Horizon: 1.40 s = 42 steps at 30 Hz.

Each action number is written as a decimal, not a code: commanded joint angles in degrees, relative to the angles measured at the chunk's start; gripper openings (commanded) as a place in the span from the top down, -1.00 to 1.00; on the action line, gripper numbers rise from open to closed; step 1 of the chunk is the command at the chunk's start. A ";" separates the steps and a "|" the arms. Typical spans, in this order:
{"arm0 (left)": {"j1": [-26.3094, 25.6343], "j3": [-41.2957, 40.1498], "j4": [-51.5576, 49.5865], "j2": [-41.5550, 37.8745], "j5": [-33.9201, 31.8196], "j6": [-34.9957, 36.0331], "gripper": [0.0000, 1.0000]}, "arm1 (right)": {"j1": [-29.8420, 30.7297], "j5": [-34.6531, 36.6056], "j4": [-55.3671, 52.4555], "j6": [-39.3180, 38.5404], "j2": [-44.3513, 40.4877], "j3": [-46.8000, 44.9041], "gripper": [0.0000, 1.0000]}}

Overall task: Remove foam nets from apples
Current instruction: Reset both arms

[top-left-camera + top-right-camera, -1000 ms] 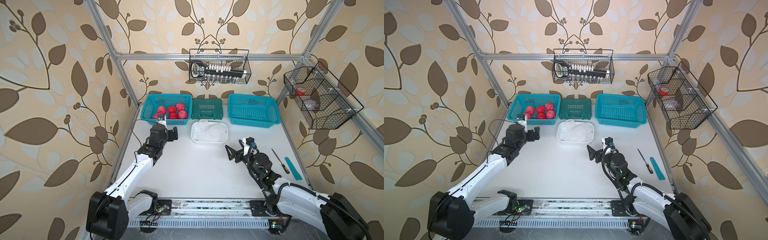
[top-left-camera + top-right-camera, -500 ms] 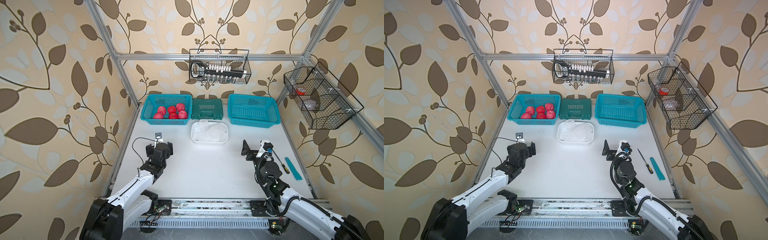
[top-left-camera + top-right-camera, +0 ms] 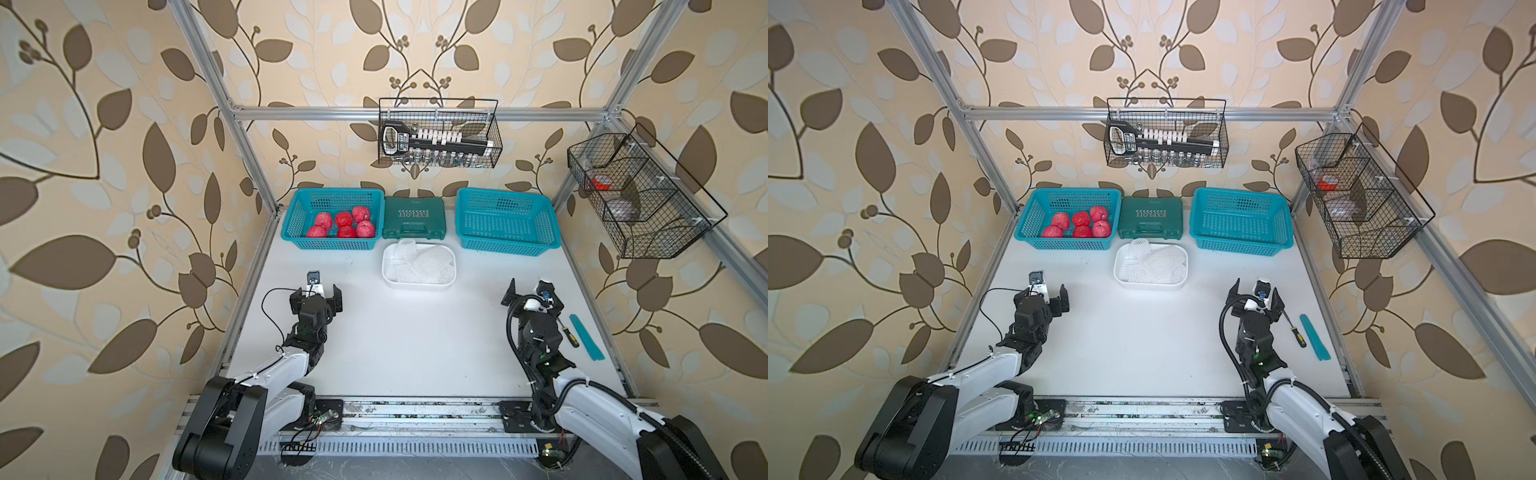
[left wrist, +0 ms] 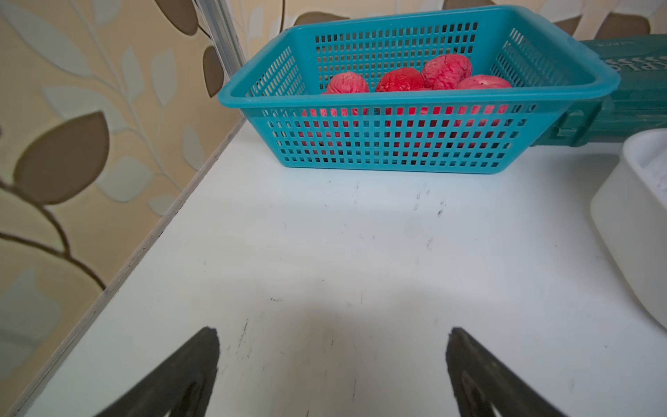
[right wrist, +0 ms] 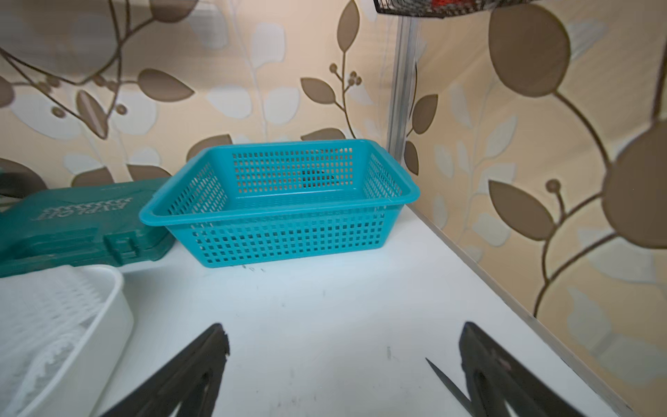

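Observation:
Several bare red apples [image 3: 341, 223] [image 3: 1079, 224] [image 4: 415, 80] lie in the teal basket [image 3: 291, 232] at the back left, with no mesh on them. The white foam nets [image 3: 420, 261] [image 3: 1152, 262] [image 5: 43, 317] are piled limp in the white tub [image 3: 415, 286]. My left gripper [image 3: 316, 297] [image 3: 1044, 296] [image 4: 332, 330] hovers low over bare table in front of the apple basket, open and holding nothing. My right gripper [image 3: 531, 291] [image 3: 1256, 293] [image 5: 344, 326] stands to the right of the tub, also open with nothing between its fingers.
A green tool case [image 3: 413, 218] sits between the apple basket and a second teal basket [image 3: 505, 220], which holds nothing. A screwdriver [image 3: 567, 330] and a teal strip [image 3: 586, 337] lie beside the right gripper. Wire baskets [image 3: 438, 133] [image 3: 640, 195] hang on the walls.
The left arm has drawn back toward the front of the table. The left gripper has left the apple basket's edge, and the right one has moved from mid-table toward the right side. Both stayed open.

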 commanded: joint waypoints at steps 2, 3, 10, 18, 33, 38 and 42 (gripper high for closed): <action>3.93 2.56 5.15 3.77 4.89 -1.59 -0.97 | -4.95 -6.61 4.05 2.36 5.98 2.74 -0.99; 4.53 3.00 6.35 5.01 6.09 -1.39 -0.97 | -5.70 -7.42 5.01 2.05 7.36 2.87 -0.98; 7.13 3.75 14.01 14.26 12.35 -3.07 -0.97 | -11.40 -15.93 11.40 0.08 18.28 4.62 -0.99; 7.03 -2.81 34.34 23.03 21.97 1.59 -0.97 | -14.64 -30.55 19.52 -2.27 31.42 6.67 -0.99; 7.78 11.72 5.38 22.27 14.40 -2.88 -0.97 | -17.31 -36.32 13.20 -1.71 34.78 11.48 -0.99; 7.78 11.76 5.73 22.59 14.29 -2.73 -0.97 | -17.28 -36.32 12.83 -1.85 34.79 11.62 -0.99; 7.74 11.94 5.56 22.78 14.29 -2.82 -0.97 | -17.73 -37.16 11.69 -1.62 35.66 12.83 -0.99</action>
